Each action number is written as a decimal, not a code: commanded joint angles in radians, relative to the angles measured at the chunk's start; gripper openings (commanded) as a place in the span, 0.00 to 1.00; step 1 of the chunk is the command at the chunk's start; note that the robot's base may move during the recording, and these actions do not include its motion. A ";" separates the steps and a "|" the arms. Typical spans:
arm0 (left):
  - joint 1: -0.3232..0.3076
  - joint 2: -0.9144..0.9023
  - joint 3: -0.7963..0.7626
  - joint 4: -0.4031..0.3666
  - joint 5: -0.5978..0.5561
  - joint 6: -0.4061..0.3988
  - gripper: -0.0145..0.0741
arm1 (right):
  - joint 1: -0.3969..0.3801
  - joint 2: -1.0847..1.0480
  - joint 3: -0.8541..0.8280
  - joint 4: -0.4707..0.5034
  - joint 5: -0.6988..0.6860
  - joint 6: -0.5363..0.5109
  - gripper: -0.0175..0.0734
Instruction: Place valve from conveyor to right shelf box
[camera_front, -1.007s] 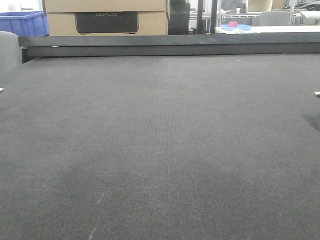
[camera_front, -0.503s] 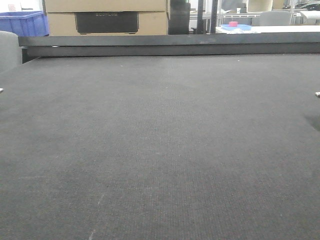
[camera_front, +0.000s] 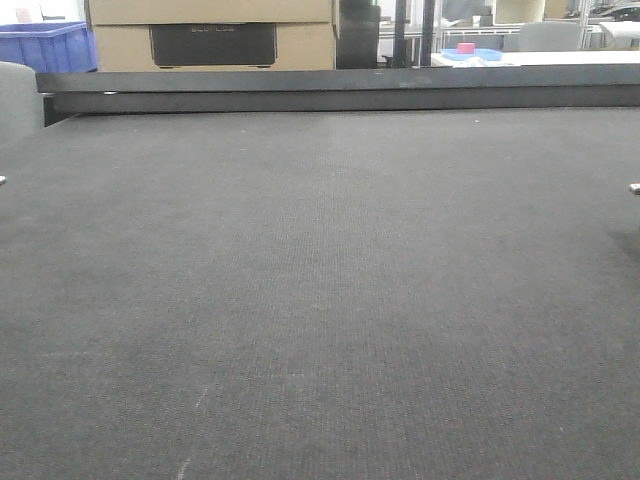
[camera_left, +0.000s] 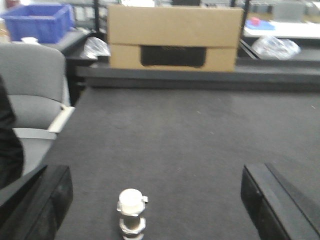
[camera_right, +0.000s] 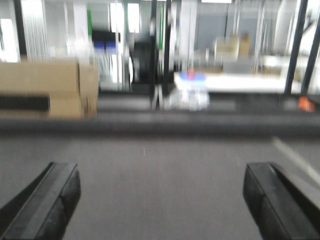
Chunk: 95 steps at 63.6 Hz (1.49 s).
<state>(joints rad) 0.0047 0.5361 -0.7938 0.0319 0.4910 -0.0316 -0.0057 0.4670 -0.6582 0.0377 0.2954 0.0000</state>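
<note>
Starting from the approach step, we judge that the pick has not yet begun: the valve (camera_left: 131, 215) stands upright on the table (camera_front: 320, 300), which here is the conveyor's dark grey woven belt, and nothing touches it. In the left wrist view its white cap and metal body sit low in the picture, between the fingers of the left tool (camera_left: 155, 200) but nearer the left finger (camera_left: 37, 200). That tool is spread wide and grips nothing. The right tool (camera_right: 160, 195) is equally wide apart and bare, with only belt between its fingers in a blurred view. The front view shows only belt up to the black rail (camera_front: 340, 85); the valve lies outside it. The next move, as we read it, calls for centring the left tool over the valve, lowering it around the body and closing, then carrying the valve to the right shelf box, which no view shows. As for containers, a cardboard box (camera_left: 172, 35) with a dark cut-out stands beyond the rail, and its contents are hidden. A blue crate (camera_left: 37, 22) stands to the far left; we cannot tell what it holds.
</note>
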 joint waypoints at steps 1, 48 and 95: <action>-0.030 0.010 -0.011 -0.011 0.005 -0.002 0.84 | 0.001 0.103 -0.080 -0.009 0.119 0.000 0.82; -0.053 0.010 -0.011 -0.011 0.008 -0.002 0.84 | 0.089 0.871 -0.604 -0.009 0.830 -0.107 0.82; -0.051 0.010 -0.011 -0.011 0.008 -0.002 0.84 | 0.087 1.229 -0.604 -0.009 0.707 -0.107 0.82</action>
<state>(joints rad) -0.0409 0.5453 -0.7938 0.0269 0.5103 -0.0316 0.0843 1.6897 -1.2551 0.0356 1.0165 -0.0984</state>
